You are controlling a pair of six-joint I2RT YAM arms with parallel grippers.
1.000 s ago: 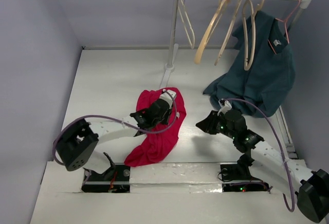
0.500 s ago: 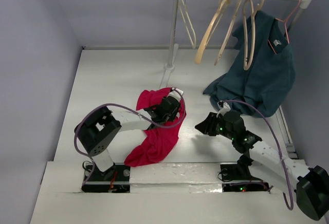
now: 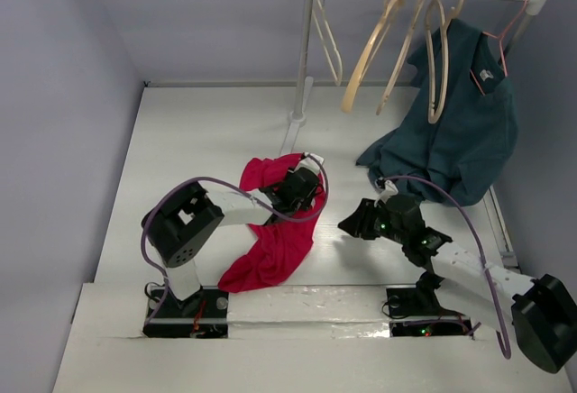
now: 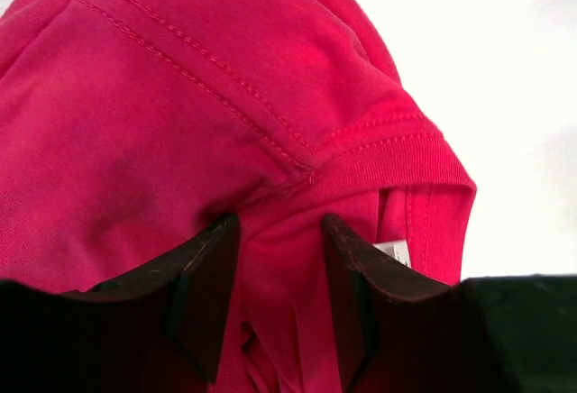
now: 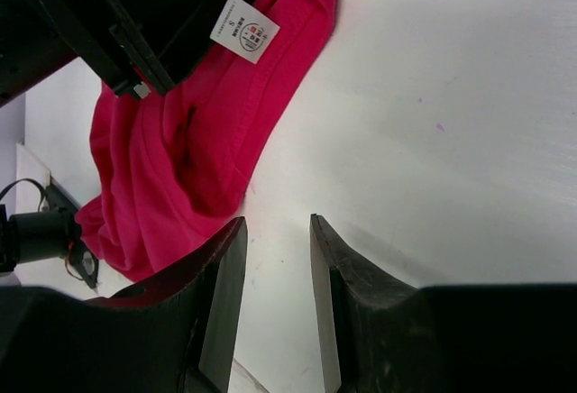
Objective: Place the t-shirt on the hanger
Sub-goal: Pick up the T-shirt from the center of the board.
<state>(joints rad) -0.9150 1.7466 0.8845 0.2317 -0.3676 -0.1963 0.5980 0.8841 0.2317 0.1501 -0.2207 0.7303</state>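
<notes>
The crimson t-shirt [image 3: 270, 258] lies crumpled on the white table, left of centre. My left gripper [image 3: 302, 186] is down on its far end at the collar. In the left wrist view the gripper [image 4: 279, 222] is open, and its jaws straddle a fold of the red t-shirt [image 4: 180, 95] beside the white label [image 4: 394, 251]. My right gripper [image 3: 350, 222] is open and empty, low over bare table just right of the shirt. In its own view the gripper [image 5: 275, 222] faces the shirt [image 5: 180, 141] and the label [image 5: 245, 30]. Three tan wooden hangers [image 3: 370, 59] hang on the rail.
A rail on a white stand [image 3: 302, 68] crosses the back right. It carries a thin white hanger [image 3: 326, 37] and a dark teal shirt [image 3: 460, 132] on a pink hanger [image 3: 501, 41]. The teal shirt droops onto the table behind my right arm.
My left arm has swung in and its gripper has moved a little further right onto the collar. My right gripper has stayed just right of the shirt.
</notes>
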